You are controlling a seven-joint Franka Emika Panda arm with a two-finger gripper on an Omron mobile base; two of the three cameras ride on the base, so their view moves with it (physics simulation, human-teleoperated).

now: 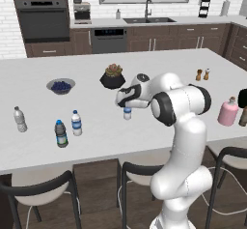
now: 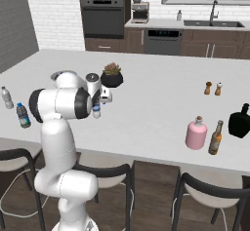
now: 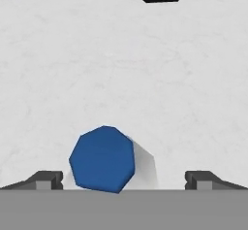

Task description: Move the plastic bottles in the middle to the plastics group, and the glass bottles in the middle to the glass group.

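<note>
Hand hangs over the bench, pointing straight down, its two dark tips wide apart and holding nothing. Directly under it stands a small bottle, seen end-on as a blue, many-sided cap, so its long axis runs upright along the line of the hand. The cap sits left of centre between the tips, close to the left one; my guess is the hand must shift that way before it drops.

From the base, this bottle stands just past the middle of the bench, clear-bodied with a blue band, below the white wrist.

Toward the near left edge stand three more small bottles: a dark-tinted one with a blue label, a clear one with a blue cap just beside it, and a plain greyish one well apart at the left end. They look light, smooth plastic.

By the near right edge a squat pink bottle with rounded shoulders stands next to a slim brown bottle and a black bottle.

Farther back sit a dark pot with a plant, a bowl of blue fruit, and two shakers.
</note>
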